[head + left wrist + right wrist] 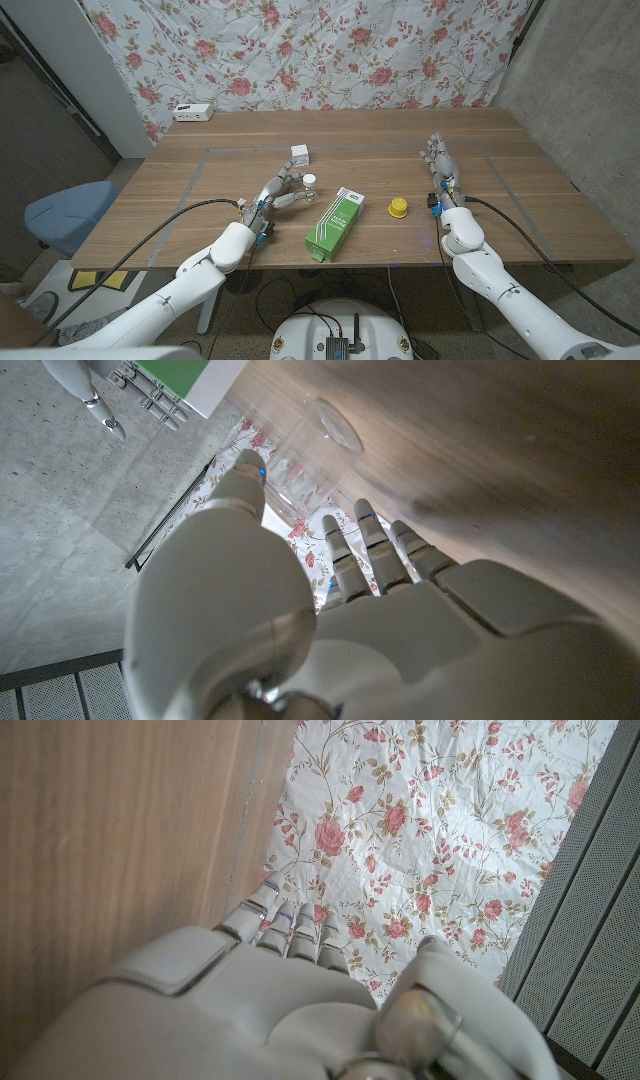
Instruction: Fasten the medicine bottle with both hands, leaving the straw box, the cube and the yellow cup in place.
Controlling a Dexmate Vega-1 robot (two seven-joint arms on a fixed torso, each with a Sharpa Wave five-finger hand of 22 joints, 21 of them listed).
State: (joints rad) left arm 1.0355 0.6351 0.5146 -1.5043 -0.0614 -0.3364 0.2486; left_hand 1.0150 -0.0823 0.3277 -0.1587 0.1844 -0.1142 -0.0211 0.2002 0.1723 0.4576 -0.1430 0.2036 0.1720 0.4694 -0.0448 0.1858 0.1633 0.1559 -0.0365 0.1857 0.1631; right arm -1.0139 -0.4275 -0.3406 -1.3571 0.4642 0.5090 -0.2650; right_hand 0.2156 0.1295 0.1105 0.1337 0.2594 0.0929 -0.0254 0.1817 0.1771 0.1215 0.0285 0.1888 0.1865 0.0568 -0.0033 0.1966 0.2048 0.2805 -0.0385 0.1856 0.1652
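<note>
- Medicine bottle [309, 189]: small, clear-bodied with a white cap, standing upright on the counter [520, 215] about midway between its far and near edges, left of centre. Judged light, rigid plastic, smooth-walled and likely slippery; easy to tip or to spin in a loose hold.
- Left hand [278, 194]: at the bottle, fingers spread and reaching round it from the left. Whether they actually press on it is too small to tell in the head view; the left wrist view shows a faint clear round shape ahead of the fingertips [352, 525], no firm contact visible.
- Right hand [443, 170]: well apart from the bottle, toward the counter's right edge, fingers extended and together, holding nothing.
- Suggested hold, as a judgement: one hand round the clear body low down to stop rotation, the other pinching the white cap from above to turn it. Cap is small, so a fingertip pinch suits it better than a full wrap.
- Straw box [334, 222]: green and white, lying just right of the bottle toward the near edge; close enough to be nudged.
- Yellow cup [398, 207]: right of the box, inverted by the look of it.
- Cube [299, 153]: small, white, beyond the bottle toward the far edge.
</note>
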